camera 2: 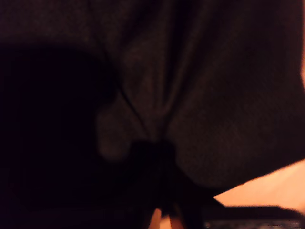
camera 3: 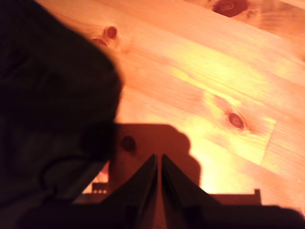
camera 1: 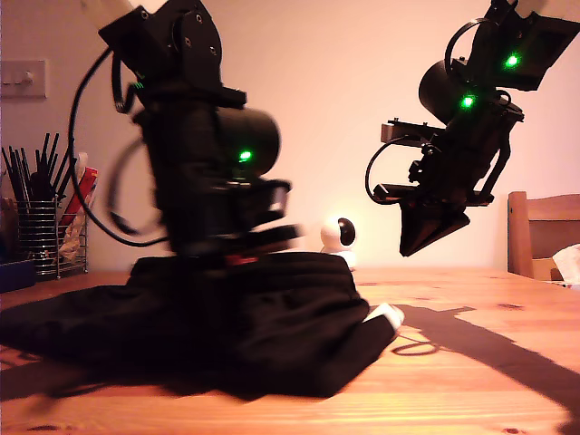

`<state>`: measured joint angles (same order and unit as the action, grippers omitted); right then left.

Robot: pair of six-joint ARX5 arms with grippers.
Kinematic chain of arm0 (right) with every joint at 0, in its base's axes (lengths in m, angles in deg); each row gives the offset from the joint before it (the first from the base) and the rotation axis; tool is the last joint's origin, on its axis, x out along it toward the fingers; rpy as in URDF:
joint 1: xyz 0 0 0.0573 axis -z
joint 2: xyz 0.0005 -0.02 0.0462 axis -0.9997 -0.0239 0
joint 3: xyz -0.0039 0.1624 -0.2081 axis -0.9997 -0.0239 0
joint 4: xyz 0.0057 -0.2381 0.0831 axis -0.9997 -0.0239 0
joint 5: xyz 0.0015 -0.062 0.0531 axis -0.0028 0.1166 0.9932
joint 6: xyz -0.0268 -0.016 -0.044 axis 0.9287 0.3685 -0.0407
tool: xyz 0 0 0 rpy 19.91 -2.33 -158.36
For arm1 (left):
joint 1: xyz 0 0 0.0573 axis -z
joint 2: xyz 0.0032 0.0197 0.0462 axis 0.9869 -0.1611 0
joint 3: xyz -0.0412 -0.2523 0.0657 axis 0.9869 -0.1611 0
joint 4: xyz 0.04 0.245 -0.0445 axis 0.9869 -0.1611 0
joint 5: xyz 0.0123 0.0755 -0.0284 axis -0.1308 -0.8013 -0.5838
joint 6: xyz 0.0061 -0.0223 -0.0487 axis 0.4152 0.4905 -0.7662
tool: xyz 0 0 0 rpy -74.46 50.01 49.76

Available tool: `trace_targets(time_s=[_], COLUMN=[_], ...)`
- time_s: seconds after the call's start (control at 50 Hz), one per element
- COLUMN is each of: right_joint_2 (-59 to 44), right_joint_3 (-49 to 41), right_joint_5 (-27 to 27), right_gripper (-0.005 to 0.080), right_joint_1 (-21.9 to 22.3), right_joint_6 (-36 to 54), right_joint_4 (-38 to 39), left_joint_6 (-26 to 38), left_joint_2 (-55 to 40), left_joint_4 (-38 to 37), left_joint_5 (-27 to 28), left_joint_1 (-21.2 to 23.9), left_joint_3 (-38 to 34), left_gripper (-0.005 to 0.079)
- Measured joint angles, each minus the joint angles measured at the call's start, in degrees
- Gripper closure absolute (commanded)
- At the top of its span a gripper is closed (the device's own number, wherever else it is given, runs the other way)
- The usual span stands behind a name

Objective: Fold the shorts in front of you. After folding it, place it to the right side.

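Our first pincer [camera 2: 162, 217] pinches the shorts [camera 1: 245, 317], fabric gathering into its tips. Our second pincer [camera 3: 158, 164] hangs closed and empty above the tabletop [camera 3: 205, 95]. Only the exterior view shows the white camera [camera 1: 340, 237] behind the shorts.

Black shorts [camera 1: 245, 317] with white patch [camera 1: 385, 314], knotty orange-brown wooden table [camera 1: 471, 362], white camera [camera 1: 339, 237]

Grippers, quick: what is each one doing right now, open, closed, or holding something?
My first gripper: closed on a pinch of the shorts.
My second gripper: closed, fingers together, holding nothing, raised above the table.
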<state>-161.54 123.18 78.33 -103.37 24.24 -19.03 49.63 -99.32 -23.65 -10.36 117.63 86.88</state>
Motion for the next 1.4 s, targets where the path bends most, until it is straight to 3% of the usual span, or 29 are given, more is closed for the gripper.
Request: trace_targets(time_s=[0.22,0.46,0.58,0.7,0.8,0.88,1.02,1.18,1.4], right_joint_2=[0.0,0.0,0.0,0.0,0.0,0.0,0.0,0.0,0.0], right_joint_3=[0.0,0.0,0.0,0.0,0.0,0.0,0.0,0.0,0.0], right_joint_5=[1.6,4.68,6.29,12.02,14.03,14.34,14.43,14.51,14.8], right_gripper=[0.0765,0.0765,0.0765,0.0765,0.0765,0.0765,0.0765,0.0765,0.0765], right_joint_1=[0.0,0.0,0.02,-0.02,-1.09,-2.54,-4.63,-5.6,-5.53], right_joint_6=[0.0,0.0,-0.09,-0.24,-0.24,-0.24,-0.24,-1.73,-4.63], right_joint_4=[0.09,1.81,1.75,1.66,2.47,3.15,2.91,2.54,2.29], left_joint_6=[5.75,7.87,7.56,5.16,1.05,-1.14,-3.63,-5.77,-8.35], left_joint_2=[-0.42,-0.31,2.78,10.03,15.61,17.31,16.26,12.04,6.03], left_joint_4=[-13.4,-13.57,-8.52,-3.15,2.1,6.67,13.6,22.12,31.69], left_joint_5=[-3.13,-1.46,1.79,5.77,7.13,5.6,-1.88,-2.89,-3.08], left_joint_1=[-1.09,-1.25,-1.31,-2.29,-3.91,-5.95,-10.75,-17.44,-23.21], left_joint_3=[-1.49,-1.62,-1.62,-1.55,-0.5,0.76,1.09,1.05,1.03], left_gripper=[0.0766,0.0766,0.0766,0.0766,0.0766,0.0766,0.0767,0.0767,0.0767])
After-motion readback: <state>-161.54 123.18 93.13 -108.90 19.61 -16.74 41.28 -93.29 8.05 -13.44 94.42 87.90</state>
